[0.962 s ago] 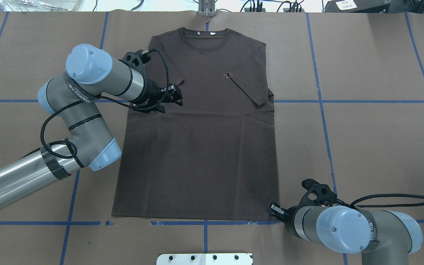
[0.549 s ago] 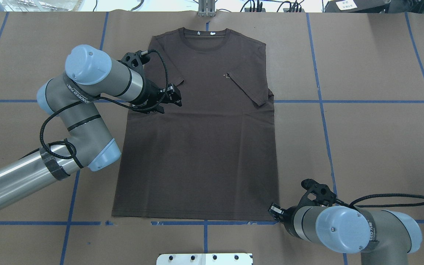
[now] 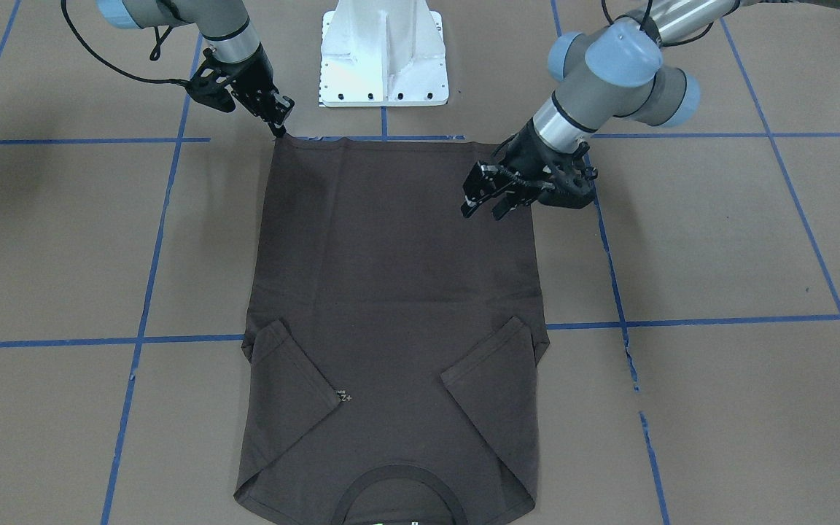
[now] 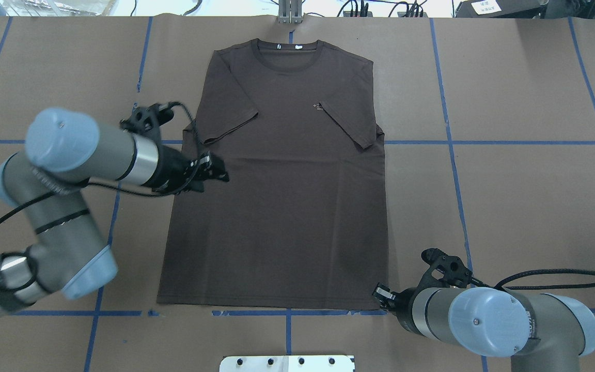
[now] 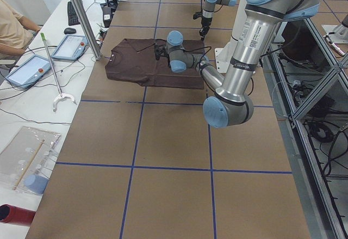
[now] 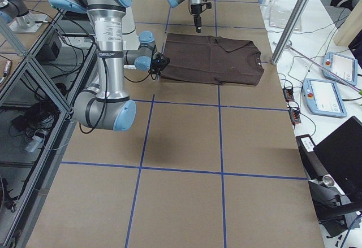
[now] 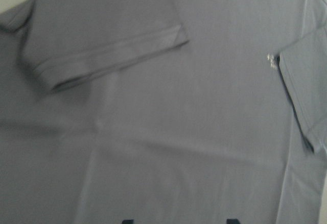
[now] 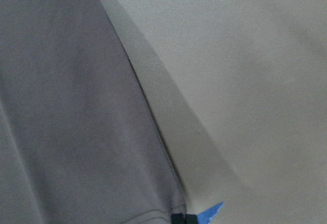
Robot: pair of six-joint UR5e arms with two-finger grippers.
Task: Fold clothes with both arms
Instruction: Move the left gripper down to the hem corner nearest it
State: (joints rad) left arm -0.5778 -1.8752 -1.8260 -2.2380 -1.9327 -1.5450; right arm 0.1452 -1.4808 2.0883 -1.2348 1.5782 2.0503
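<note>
The dark brown T-shirt [image 4: 287, 217] lies flat on the brown paper, collar away from the robot, with both short sleeves folded in over the chest [image 3: 391, 277]. My left gripper [image 4: 221, 173] hovers open over the shirt's left side edge, just below the folded sleeve [image 7: 112, 55]. Its two fingers [image 3: 475, 205] stand apart with nothing between them. My right gripper [image 4: 381, 293] sits low at the shirt's near right hem corner [image 3: 279, 130]. In the right wrist view its tips [image 8: 183, 218] meet at that corner [image 8: 173, 203], shut on the fabric.
The white pedestal base [image 3: 383, 65] stands just behind the hem. Blue tape lines [image 4: 452, 142] cross the paper. At the far end stand a metal pole [image 5: 81, 16], tablets [image 6: 325, 98] and a seated person [image 5: 11, 29].
My left arm has swung back towards the robot and outward, carrying its open gripper from the folded sleeve's tip to the shirt's side edge. The right gripper has stayed at the hem corner.
</note>
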